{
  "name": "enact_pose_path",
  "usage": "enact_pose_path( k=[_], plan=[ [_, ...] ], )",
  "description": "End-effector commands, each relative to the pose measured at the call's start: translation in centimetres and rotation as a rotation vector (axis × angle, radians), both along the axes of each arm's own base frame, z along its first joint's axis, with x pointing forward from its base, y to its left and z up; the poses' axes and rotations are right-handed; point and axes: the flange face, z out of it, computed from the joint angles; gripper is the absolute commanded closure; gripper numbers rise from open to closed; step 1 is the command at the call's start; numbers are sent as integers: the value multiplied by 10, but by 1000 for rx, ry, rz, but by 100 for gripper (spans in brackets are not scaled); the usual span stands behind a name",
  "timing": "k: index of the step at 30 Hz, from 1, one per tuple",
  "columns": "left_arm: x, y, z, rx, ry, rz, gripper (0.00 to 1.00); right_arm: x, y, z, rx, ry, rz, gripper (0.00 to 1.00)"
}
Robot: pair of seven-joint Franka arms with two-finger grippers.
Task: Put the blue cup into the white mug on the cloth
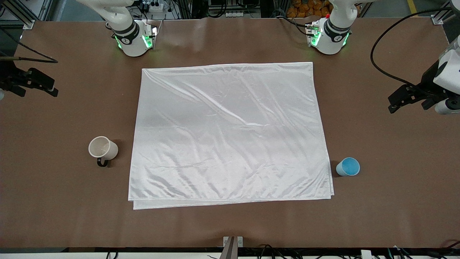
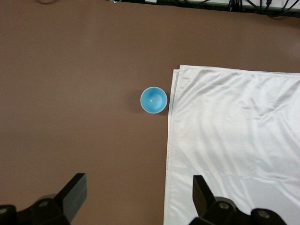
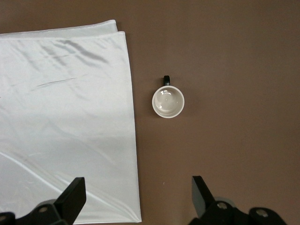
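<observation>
The white satin cloth (image 1: pixel 230 133) lies folded double in the middle of the brown table. The white mug (image 1: pixel 103 148) stands upright on bare table beside the cloth, toward the right arm's end, its black handle pointing at the front camera. The blue cup (image 1: pixel 348 167) stands upright on bare table beside the cloth's corner, toward the left arm's end. My left gripper (image 1: pixel 409 100) hovers open and empty; its wrist view (image 2: pixel 139 197) shows the cup (image 2: pixel 153 100) and the cloth's edge (image 2: pixel 234 140) below. My right gripper (image 1: pixel 36 90) hovers open and empty; its wrist view (image 3: pixel 139 197) shows the mug (image 3: pixel 168 102) and cloth (image 3: pixel 65 117).
The two arm bases (image 1: pixel 133 39) (image 1: pixel 329 36) stand along the table's edge farthest from the front camera. A black cable (image 1: pixel 381 68) loops over the table at the left arm's end. A small metal bracket (image 1: pixel 233 244) sits at the table's nearest edge.
</observation>
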Motion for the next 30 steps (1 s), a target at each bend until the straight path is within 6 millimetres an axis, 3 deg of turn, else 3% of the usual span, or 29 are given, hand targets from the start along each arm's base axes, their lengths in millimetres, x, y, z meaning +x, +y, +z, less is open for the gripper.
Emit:
enact_pose_path(
  k=[1, 30],
  plan=[
    [-7, 1, 7, -6, 3, 10, 0, -1, -2, -1, -2, 7, 8, 0],
    [-6, 0, 6, -8, 5, 7, 0, 5, -5, -9, -9, 14, 4, 0]
  ],
)
